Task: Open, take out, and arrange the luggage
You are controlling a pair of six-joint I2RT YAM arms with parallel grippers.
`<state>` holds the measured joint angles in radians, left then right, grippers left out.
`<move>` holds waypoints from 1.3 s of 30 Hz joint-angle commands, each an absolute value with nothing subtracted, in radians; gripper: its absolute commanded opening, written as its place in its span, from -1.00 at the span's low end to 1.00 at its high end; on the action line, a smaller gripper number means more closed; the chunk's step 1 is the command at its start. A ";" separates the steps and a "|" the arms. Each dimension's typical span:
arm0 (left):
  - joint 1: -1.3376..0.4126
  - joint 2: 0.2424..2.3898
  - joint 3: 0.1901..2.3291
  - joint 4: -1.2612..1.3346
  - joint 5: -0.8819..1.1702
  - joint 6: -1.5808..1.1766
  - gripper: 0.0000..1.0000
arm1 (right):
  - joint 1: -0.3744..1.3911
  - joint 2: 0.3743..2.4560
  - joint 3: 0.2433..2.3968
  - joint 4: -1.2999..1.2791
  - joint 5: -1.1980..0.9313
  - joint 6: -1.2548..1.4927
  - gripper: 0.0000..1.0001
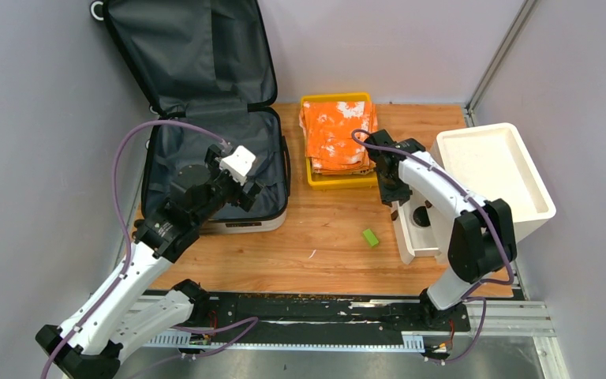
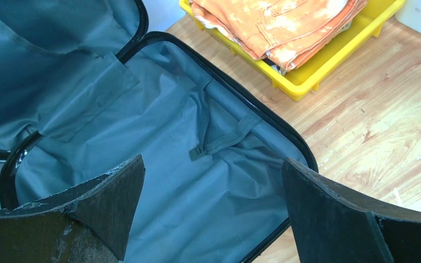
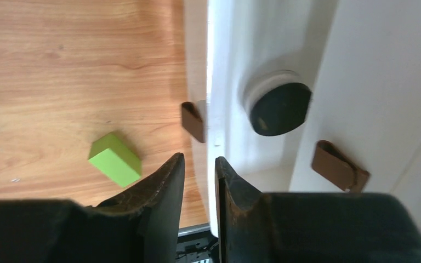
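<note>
Luggage open, lid upright.
Left gripper spread over lining; only right wrist view shows right gripper nearly closed at white panel edge, grip unclear.

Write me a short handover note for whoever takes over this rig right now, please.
Left gripper: open, over the lower half of the luggage, holding nothing.
Right gripper: jaws nearly together by the front of the open white drawer; grip unclear.
The luggage is open at left, lid against the back wall; visible lining bare.
Done: orange clothes stacked in the yellow tray.
Left to do: unclear.
</note>
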<state>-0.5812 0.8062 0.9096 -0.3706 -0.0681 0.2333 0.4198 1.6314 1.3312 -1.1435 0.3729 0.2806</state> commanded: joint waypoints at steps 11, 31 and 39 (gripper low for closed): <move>-0.583 0.748 0.889 -0.316 -0.118 0.236 1.00 | 0.455 1.714 1.287 -0.907 0.283 0.164 -0.73; -0.584 0.755 0.887 -0.320 -0.098 0.222 1.00 | 0.395 1.789 1.097 -0.903 0.797 0.239 -0.97; -0.583 0.753 0.884 -0.320 -0.107 0.223 1.00 | 0.348 1.800 1.086 -0.902 0.846 0.252 -1.00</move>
<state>-0.5812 0.7601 0.8890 -0.3553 -0.1070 0.2333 0.3725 1.8015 1.0927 -0.8890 0.7536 0.2325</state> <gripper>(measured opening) 0.998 0.009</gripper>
